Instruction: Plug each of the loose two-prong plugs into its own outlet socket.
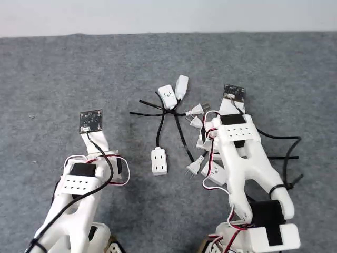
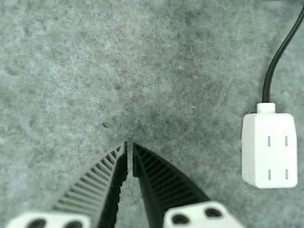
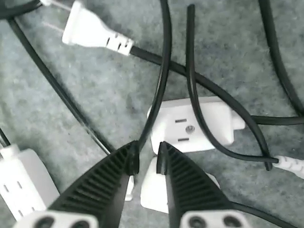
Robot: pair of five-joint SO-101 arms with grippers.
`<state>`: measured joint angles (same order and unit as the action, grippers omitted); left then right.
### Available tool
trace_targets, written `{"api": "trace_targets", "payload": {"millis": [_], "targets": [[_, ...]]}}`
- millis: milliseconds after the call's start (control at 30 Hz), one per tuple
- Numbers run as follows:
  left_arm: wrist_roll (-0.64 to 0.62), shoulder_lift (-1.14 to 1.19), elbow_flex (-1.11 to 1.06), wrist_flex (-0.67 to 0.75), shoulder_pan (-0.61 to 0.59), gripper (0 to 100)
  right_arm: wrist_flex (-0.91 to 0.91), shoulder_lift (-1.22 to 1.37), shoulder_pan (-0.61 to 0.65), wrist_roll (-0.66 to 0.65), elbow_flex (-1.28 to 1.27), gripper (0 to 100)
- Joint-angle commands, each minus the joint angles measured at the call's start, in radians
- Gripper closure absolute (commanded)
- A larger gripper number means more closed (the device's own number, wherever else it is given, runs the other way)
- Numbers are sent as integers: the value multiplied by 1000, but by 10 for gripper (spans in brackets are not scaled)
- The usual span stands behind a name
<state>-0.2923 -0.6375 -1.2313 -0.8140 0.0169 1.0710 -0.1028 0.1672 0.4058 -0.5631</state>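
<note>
Several white outlet sockets and two-prong plugs on black cords lie tangled mid-table. One socket [image 1: 159, 161] lies alone in front; two more [image 1: 167, 96] lie behind. Loose plugs [image 1: 196, 109], [image 1: 194, 167] lie beside the right arm [image 1: 239, 153]. My right gripper [image 3: 148, 153] hovers narrowly open over a black cord [image 3: 161, 71], just in front of a white socket [image 3: 190, 126]; a plug [image 3: 92, 31] lies beyond. My left gripper [image 2: 129, 147] is shut and empty over bare carpet, apart from a socket [image 2: 269, 149].
Grey carpet [image 1: 63, 68] covers the table, with free room to the left and at the back. Black cords [image 1: 284, 153] loop out to the right of the right arm. Another socket [image 3: 19, 183] lies near my right gripper.
</note>
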Motion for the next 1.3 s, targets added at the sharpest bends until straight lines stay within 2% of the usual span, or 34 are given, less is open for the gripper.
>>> {"api": "trace_targets", "payload": {"millis": [0,200,300,600,933,1267], "targets": [[9,-5,7,15,17,984,-15,-45,53,18,11,913],[11,-5,7,17,17,984,-21,-44,105,107,-3,909],[11,-5,7,17,17,984,-36,-44,137,110,-12,909],[11,-3,7,18,14,984,-42,-24,88,110,-28,909],[11,-3,7,18,15,984,-4,197,65,103,72,909],[11,-3,7,18,15,984,-12,203,64,101,74,938]]}}
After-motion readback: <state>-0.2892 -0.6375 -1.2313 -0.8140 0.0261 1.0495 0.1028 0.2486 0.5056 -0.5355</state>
